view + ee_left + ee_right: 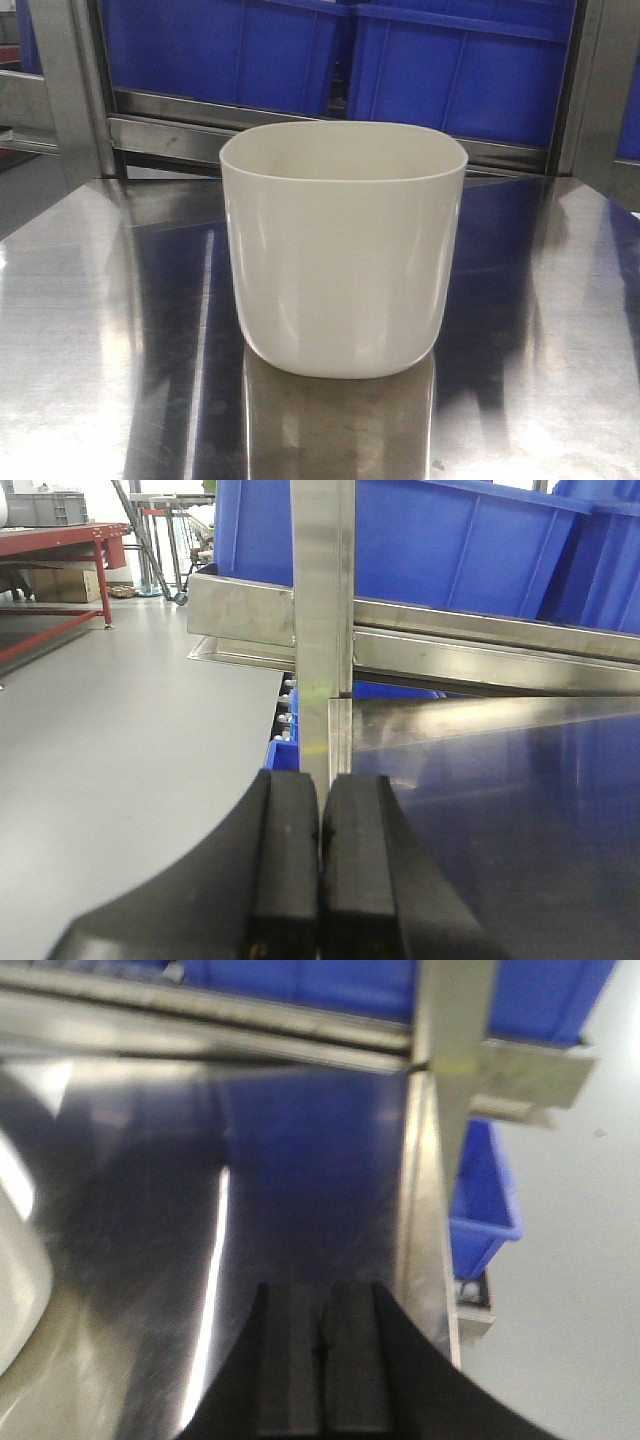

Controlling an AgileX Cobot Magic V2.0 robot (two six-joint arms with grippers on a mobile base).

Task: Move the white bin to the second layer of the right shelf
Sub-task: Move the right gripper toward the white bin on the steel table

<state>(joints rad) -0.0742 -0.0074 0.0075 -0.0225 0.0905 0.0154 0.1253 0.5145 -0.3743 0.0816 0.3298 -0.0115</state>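
The white bin (343, 245) stands upright and empty on the shiny steel tabletop (110, 330), in the middle of the front view. Part of its wall shows at the left edge of the right wrist view (15, 1290). My left gripper (320, 785) is shut and empty at the tabletop's left edge, by a steel post (322, 610). My right gripper (320, 1295) is shut and empty over the tabletop's right side, to the right of the bin. Neither gripper touches the bin. The roller-track shelf level partly shows below the tabletop's edge in the left wrist view.
Large blue crates (460, 60) sit on a steel rack bar (170, 135) behind the tabletop. A smaller blue bin (483, 1200) sits lower, off the table's right edge (425, 1220). Grey floor (120, 730) and a red bench (60, 550) lie to the left.
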